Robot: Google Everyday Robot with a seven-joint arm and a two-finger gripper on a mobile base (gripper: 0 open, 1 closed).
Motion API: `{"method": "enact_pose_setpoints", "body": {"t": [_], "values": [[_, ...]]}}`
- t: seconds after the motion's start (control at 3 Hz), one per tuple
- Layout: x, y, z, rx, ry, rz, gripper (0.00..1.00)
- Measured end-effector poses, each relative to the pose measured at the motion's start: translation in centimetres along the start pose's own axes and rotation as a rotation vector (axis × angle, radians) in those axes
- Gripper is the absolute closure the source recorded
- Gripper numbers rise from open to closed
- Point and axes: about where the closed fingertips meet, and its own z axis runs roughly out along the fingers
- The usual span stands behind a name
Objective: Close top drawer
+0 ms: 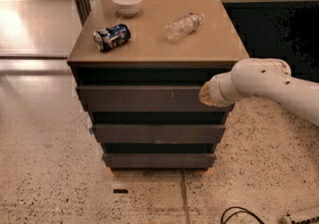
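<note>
The top drawer (144,98) is the wide dark grey-brown front just under the cabinet's tan top, with a small pale mark right of centre. A dark gap shows above it. My gripper (205,94) is at the end of the white arm (269,83), which reaches in from the right. It sits against the right end of the drawer front. The gripper's tip is in view.
On the cabinet top (219,44) are a white bowl (127,3), a crushed blue can (111,37) and a clear plastic bottle (183,26) on its side. Two shorter drawer fronts (158,133) sit below. A black cable (239,215) lies on the speckled floor.
</note>
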Motion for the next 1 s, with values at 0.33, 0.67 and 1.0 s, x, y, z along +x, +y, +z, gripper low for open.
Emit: {"method": "enact_pose_setpoints", "body": {"t": [0.33,0.67,1.0], "values": [[0.00,0.00,0.00,0.000,0.000,0.000,0.06],[0.00,0.00,0.00,0.000,0.000,0.000,0.00],[-0.01,0.00,0.01,0.000,0.000,0.000,0.00]]}}
